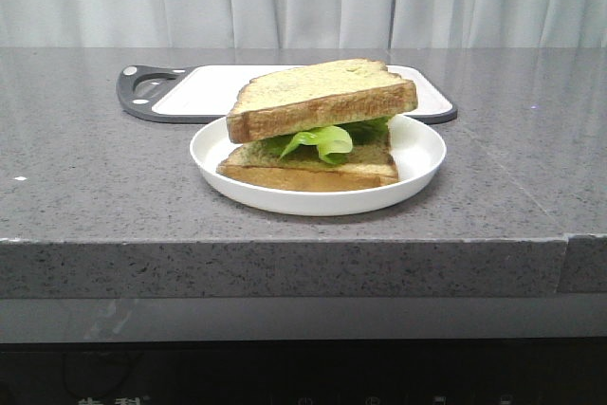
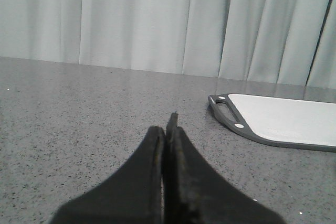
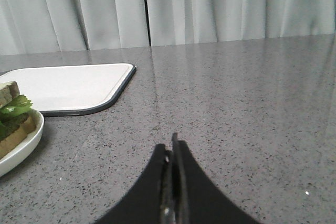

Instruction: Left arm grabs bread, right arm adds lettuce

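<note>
The bread (image 1: 322, 98) was stacked over the lettuce (image 1: 324, 140) mid-table. Both pincers, left (image 2: 169, 129) and right (image 3: 171, 148), were clenched empty; the right was nearer.

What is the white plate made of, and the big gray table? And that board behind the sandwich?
The plate looks like smooth white plastic or glazed ceramic; its even, soft sheen leaves that open. The table looks like polished gray stone, speckled and faintly reflective. The board seems plastic: matte white face, dark gray rim and handle.
</note>
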`<state>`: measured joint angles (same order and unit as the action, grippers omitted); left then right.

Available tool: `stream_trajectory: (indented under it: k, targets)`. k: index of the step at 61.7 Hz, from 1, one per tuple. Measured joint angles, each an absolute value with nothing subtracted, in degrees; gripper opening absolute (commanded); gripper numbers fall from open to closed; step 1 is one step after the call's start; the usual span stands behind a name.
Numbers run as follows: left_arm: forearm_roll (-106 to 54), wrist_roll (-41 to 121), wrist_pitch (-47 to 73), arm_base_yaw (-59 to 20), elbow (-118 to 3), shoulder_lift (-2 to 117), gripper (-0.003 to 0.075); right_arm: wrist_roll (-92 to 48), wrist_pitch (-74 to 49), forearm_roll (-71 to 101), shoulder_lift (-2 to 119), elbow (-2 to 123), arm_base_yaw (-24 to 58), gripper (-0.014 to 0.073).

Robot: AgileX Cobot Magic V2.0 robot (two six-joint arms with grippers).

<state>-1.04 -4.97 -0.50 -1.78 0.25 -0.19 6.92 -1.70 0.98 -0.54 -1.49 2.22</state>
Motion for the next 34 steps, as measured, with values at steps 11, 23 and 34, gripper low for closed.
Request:
stream_trajectory:
  k: [11, 23, 34]
  targets:
    - [-1.04, -4.97, -0.50, -1.78, 0.25, -0.19, -0.0020, 7.01, -1.43, 0.98, -0.54, -1.49, 2.22, -0.0067]
    - [-1.04, -4.97, -0.50, -1.78, 0.25, -0.19, -0.0020, 7.01, -1.33, 0.98, -0.54, -1.49, 2.22, -0.0067]
    - [-1.04, -4.97, -0.50, -1.78, 0.25, -0.19, -0.0020, 7.01, -1.33, 0.98, -0.54, -1.49, 2.22, -0.0067]
